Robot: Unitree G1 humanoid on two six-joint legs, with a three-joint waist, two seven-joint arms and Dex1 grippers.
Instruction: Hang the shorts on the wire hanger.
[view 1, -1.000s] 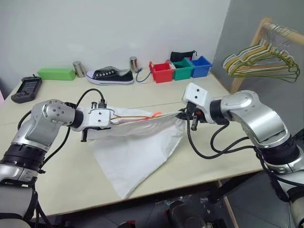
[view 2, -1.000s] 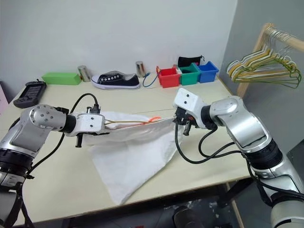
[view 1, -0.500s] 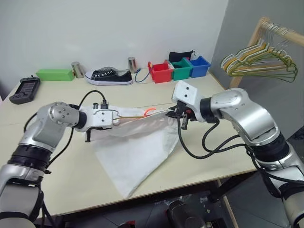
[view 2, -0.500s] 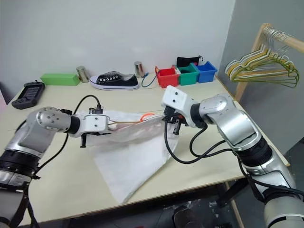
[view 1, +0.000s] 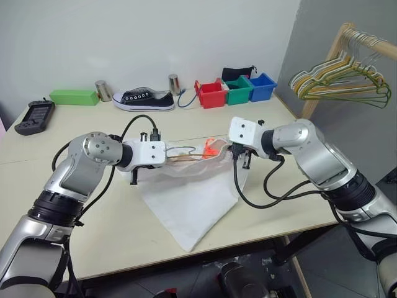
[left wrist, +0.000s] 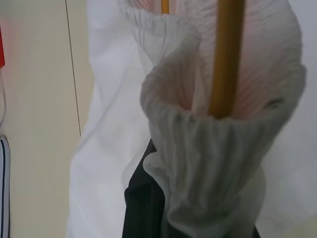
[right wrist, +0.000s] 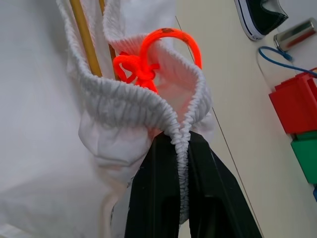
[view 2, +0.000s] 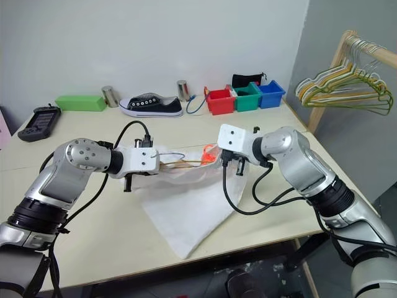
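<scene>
The white shorts [view 1: 193, 200] hang over the table, held by their gathered waistband between my two grippers, with the lower end draped on the tabletop. My left gripper [view 1: 166, 155] is shut on the waistband's left end, and its black finger [left wrist: 142, 203] shows under the fabric. On the waistband's right end my right gripper [right wrist: 180, 145] is shut, both black fingers pinching the elastic. The orange-red drawstring [right wrist: 148, 64] loops out of the slack waistband near the right gripper. The yellow wire hanger [left wrist: 226, 54] runs inside the waistband opening, mostly hidden by cloth.
A wooden rack at the right carries a bunch of pale hangers [view 1: 340, 79]. Along the back of the table [view 1: 93, 236] stand red, green and blue bins [view 1: 212, 93], a black sneaker [view 1: 146, 99], two metal cans, a green box [view 1: 73, 96] and a black device [view 1: 35, 117].
My left gripper has moved right and the right one slightly left, so the two stand closer together. The waistband has gone slack and bunched, and the drawstring now sits by the right gripper.
</scene>
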